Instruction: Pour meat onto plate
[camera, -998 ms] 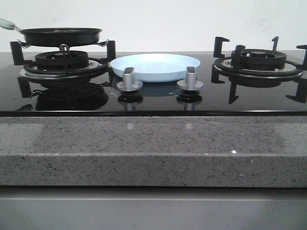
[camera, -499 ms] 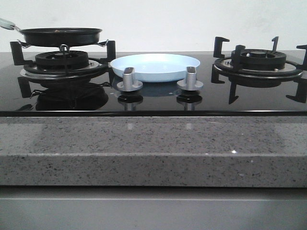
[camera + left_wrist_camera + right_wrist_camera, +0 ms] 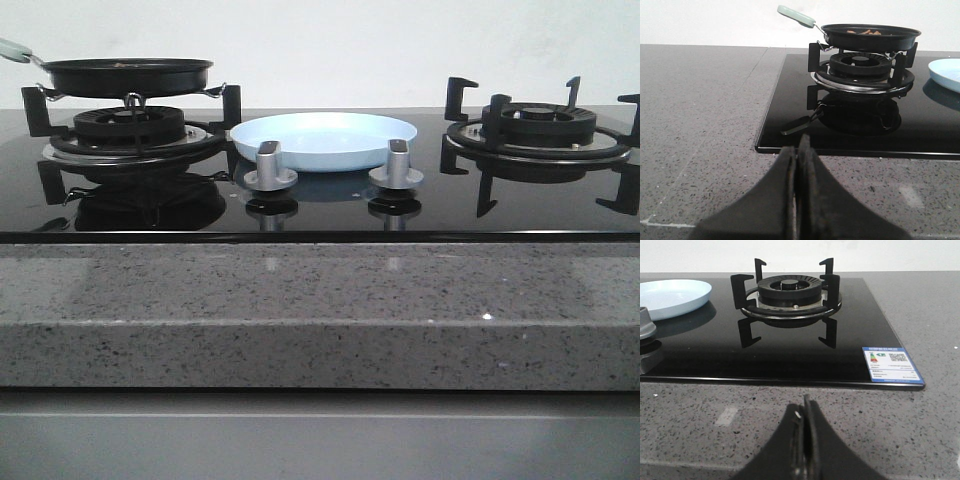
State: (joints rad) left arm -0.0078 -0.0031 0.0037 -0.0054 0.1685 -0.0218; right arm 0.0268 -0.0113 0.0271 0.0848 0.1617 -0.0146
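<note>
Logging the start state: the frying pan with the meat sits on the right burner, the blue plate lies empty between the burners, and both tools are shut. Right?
Not quite. The frying pan with the meat sits on the left burner, as the front view shows; the right burner is bare. The rest holds: the plate lies empty between the burners, and the left tool and right tool are shut.

You get even, bright, diffuse lighting. The glossy black hob glass (image 3: 330,205) mirrors the burner grates (image 3: 790,292) sharply. Close-up fingers (image 3: 799,200) are dark and slightly soft; the rest is sharp.
</note>
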